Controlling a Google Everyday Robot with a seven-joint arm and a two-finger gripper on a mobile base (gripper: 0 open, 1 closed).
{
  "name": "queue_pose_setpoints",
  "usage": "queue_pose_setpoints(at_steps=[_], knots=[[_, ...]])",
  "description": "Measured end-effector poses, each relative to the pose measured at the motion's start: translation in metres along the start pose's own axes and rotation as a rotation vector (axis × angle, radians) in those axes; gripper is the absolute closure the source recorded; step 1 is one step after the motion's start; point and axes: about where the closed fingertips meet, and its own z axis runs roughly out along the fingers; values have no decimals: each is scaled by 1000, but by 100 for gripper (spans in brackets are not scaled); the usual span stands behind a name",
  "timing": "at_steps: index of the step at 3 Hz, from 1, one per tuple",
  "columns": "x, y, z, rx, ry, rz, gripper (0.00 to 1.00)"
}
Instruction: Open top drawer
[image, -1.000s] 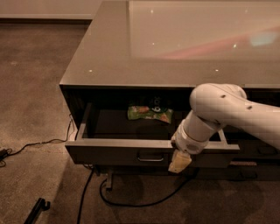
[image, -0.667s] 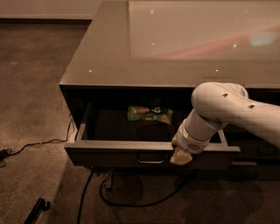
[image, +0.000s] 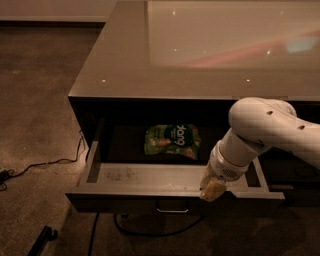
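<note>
currently the gripper (image: 212, 190) sits at the front edge of the open top drawer (image: 130, 175); grip state cannot be told.

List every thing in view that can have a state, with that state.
Drawer: open, pulled well out, grey floor showing.
Handle: free, nothing holds it.
Gripper: down at the drawer's front edge, right of the handle.
Bag: lying flat inside the drawer, toward the back.
Cable: loose on the carpet, left of the drawer.
</note>
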Motion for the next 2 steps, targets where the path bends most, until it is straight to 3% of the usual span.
queue_pose_setpoints(at_steps=[2], knots=[[1,0,0,0,0,2,58]])
